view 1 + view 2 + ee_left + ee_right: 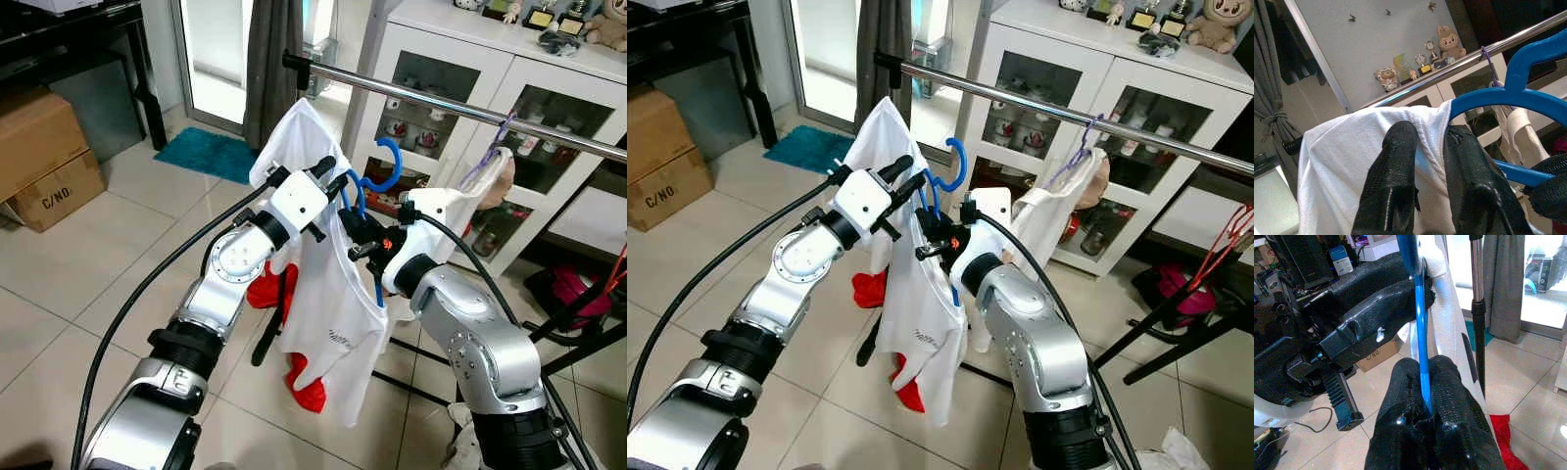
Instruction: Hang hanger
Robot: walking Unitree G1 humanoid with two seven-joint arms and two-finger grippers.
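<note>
Tiled floor and a white glass-door cabinet lie behind the steel rail. Just below that rail, the right gripper pinches the blue hanger, while the left gripper beside it is open at the white shirt draped over the hanger.
</note>
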